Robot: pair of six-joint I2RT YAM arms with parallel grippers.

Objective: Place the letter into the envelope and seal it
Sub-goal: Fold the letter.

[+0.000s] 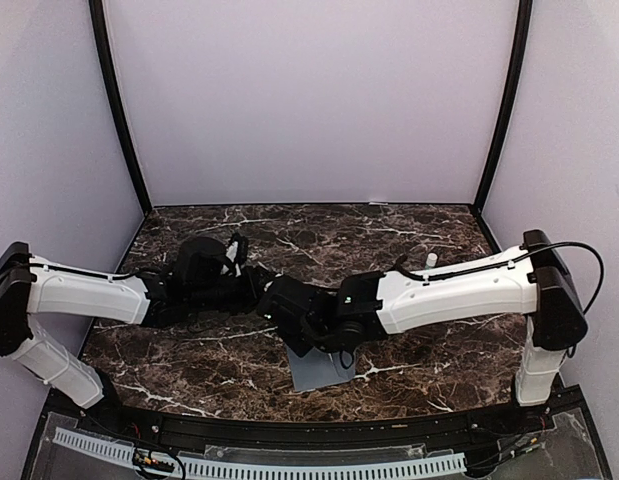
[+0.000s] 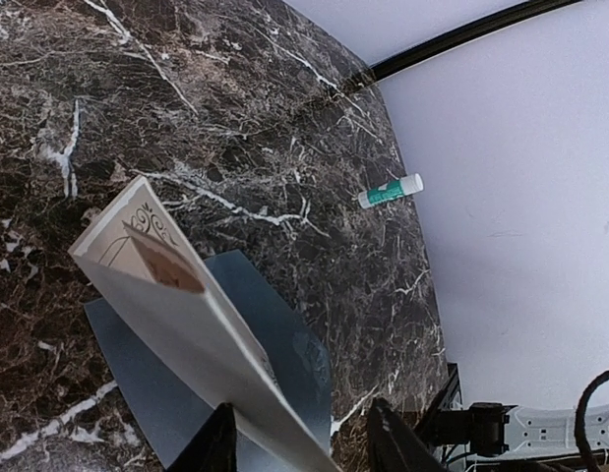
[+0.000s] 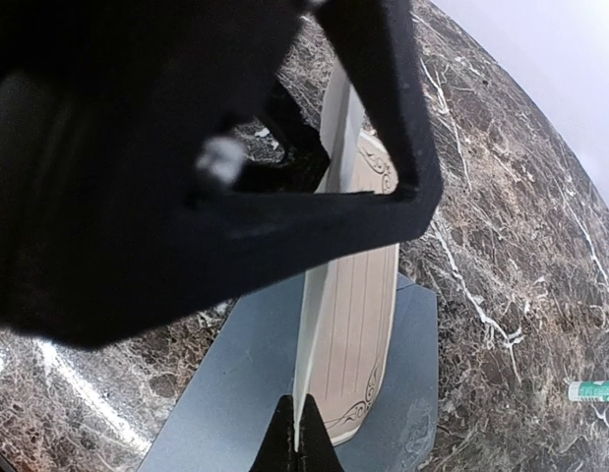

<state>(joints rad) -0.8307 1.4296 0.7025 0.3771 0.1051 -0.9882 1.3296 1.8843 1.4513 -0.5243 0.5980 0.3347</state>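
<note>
The cream folded letter [image 2: 176,305] is held edge-up in the air above the slate-grey envelope [image 2: 289,339], which lies flat on the marble table. My right gripper [image 3: 297,435] is shut on the letter's [image 3: 358,295] lower edge, over the envelope [image 3: 235,393]. My left gripper [image 2: 302,413] is open, with its jaws wide apart on either side of the letter's near end; the letter rests against the left finger. In the top view both grippers meet mid-table, left [image 1: 239,262] and right [image 1: 279,300], and the envelope [image 1: 319,370] lies just in front of them.
A white and green glue stick [image 2: 390,192] lies on the table toward the far right, also seen in the right wrist view [image 3: 591,390] and the top view [image 1: 430,260]. My left gripper's black body [image 3: 186,147] fills the upper left of the right wrist view.
</note>
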